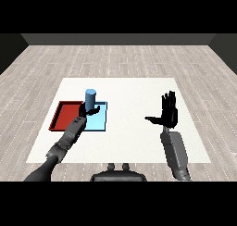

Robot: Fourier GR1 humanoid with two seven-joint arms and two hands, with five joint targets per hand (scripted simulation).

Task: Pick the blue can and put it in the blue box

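Gripping the blue can (pixel 90 98), left hand (pixel 89 111) curled round it, above light blue tray (pixel 100 123)

A white worktop (pixel 139 128) sits on a floor (pixel 120 58) of pale grey wood-grain planks, backed by a dark grey wall (pixel 120 39). On the worktop lie a red tray (pixel 65 115) with a darker red rim and a light blue tray (pixel 99 121). The can (pixel 90 98) is blue with a lighter blue top. Both forearms are grey; the left hand (pixel 89 111) and right hand (pixel 168 112) are black.
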